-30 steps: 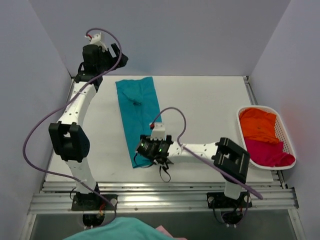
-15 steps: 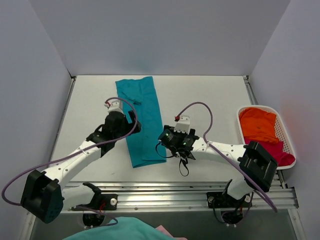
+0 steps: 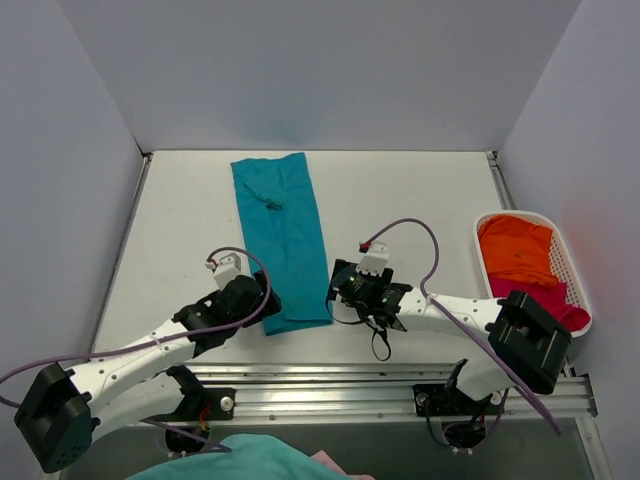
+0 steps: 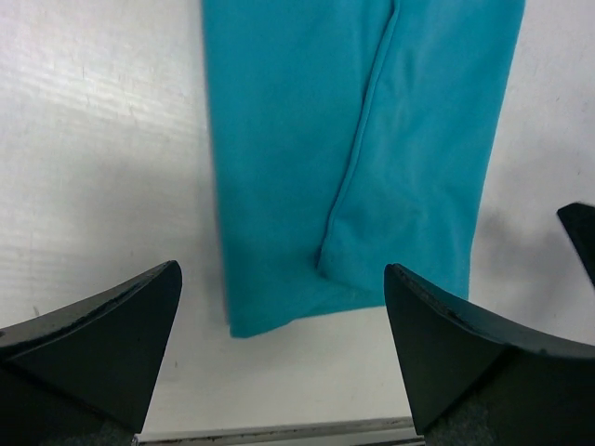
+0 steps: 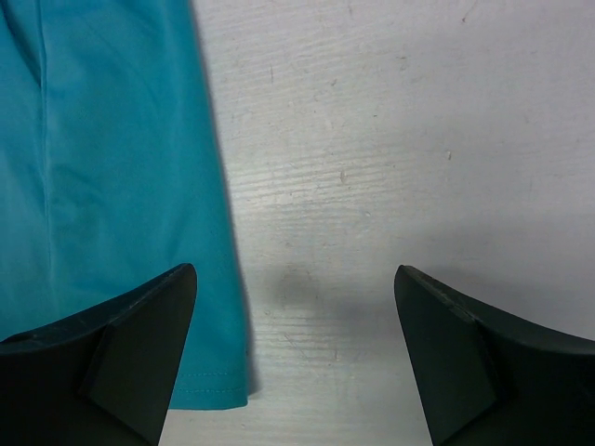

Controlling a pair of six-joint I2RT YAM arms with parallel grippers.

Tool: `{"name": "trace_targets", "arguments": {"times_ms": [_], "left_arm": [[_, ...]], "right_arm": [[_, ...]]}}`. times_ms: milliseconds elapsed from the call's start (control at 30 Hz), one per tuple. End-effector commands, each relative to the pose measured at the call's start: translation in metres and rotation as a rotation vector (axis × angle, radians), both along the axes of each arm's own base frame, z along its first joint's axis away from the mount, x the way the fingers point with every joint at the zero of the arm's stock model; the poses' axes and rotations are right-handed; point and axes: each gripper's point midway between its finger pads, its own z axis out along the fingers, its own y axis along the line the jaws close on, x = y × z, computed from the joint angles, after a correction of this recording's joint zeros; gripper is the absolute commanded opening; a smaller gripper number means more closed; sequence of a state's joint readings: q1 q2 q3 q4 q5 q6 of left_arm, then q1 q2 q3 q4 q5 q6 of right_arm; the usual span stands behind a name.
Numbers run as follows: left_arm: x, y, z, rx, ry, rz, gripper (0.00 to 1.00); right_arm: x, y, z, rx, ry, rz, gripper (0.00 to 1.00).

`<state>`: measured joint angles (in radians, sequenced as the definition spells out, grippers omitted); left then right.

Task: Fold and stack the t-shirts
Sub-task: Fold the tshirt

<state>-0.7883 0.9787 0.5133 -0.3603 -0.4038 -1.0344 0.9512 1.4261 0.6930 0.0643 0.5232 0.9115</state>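
Nearest the camera, an aluminium rail [image 3: 330, 392] carries the bases of 2 arms. The left arm [image 3: 130, 355] and right arm [image 3: 450, 312] both reach forward and low over the desk [image 3: 420, 200]. Their wrists sit on either side of the near end of the teal t-shirt [image 3: 280, 240].

Left wrist view: the left jaws are spread wide and grasp nothing. The shirt's near hem [image 4: 297, 311] and its near left corner lie between the 2 fingertips [image 4: 102, 334]. A lengthwise fold edge [image 4: 358, 158] runs up the cloth.

Right wrist view: the right jaws are likewise released and empty. They straddle the shirt's right edge [image 5: 218, 186], with cloth toward 1 fingertip [image 5: 112, 344] and bare desk [image 5: 390, 139] toward the other. Neither tip touches the cloth.

The teal t-shirt is folded into 1 long narrow strip. It lies flat from the near part of the desk to its far edge.

At the right edge, well apart from the strip, stands a white lattice basket [image 3: 566, 262]. It holds the magenta t-shirt [image 3: 535, 305] at its near end and the orange t-shirt [image 3: 518, 250] beyond.
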Motion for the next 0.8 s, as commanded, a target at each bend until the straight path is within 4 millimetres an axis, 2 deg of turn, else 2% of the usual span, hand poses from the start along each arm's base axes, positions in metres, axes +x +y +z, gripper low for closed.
{"name": "trace_targets", "arguments": {"times_ms": [0, 33, 67, 167, 333, 367, 500, 700, 767], "left_arm": [[-0.022, 0.010, -0.014, -0.008, 0.052, 0.047, 1.00], [-0.027, 0.008, -0.017, -0.014, 0.061, 0.034, 1.00], [-0.030, 0.007, -0.019, -0.032, 0.067, 0.037, 0.94], [-0.037, 0.007, -0.030, -0.047, 0.083, 0.042, 0.93], [-0.034, -0.004, -0.043, -0.101, 0.073, 0.033, 0.89], [-0.036, -0.003, -0.052, -0.084, 0.093, 0.032, 0.88], [-0.032, -0.008, -0.062, -0.077, 0.097, 0.029, 0.83], [-0.025, -0.010, -0.071, -0.062, 0.081, 0.043, 0.56], [-0.022, -0.007, -0.074, -0.041, 0.073, 0.054, 0.37]], "right_arm": [[0.004, 0.004, 0.007, 0.038, -0.028, -0.016, 0.83], [0.005, 0.004, 0.006, 0.037, -0.026, -0.019, 0.83], [0.005, 0.003, 0.004, 0.037, -0.025, -0.021, 0.83], [0.007, 0.004, 0.001, 0.034, -0.022, -0.022, 0.83], [0.009, 0.007, -0.011, 0.024, 0.002, -0.012, 0.82], [0.009, 0.008, -0.012, 0.031, 0.005, -0.011, 0.82], [0.009, 0.008, -0.021, 0.028, 0.021, -0.012, 0.80], [0.009, 0.012, -0.032, 0.031, 0.041, -0.003, 0.74], [0.008, 0.015, -0.035, 0.038, 0.051, 0.006, 0.73]]}}
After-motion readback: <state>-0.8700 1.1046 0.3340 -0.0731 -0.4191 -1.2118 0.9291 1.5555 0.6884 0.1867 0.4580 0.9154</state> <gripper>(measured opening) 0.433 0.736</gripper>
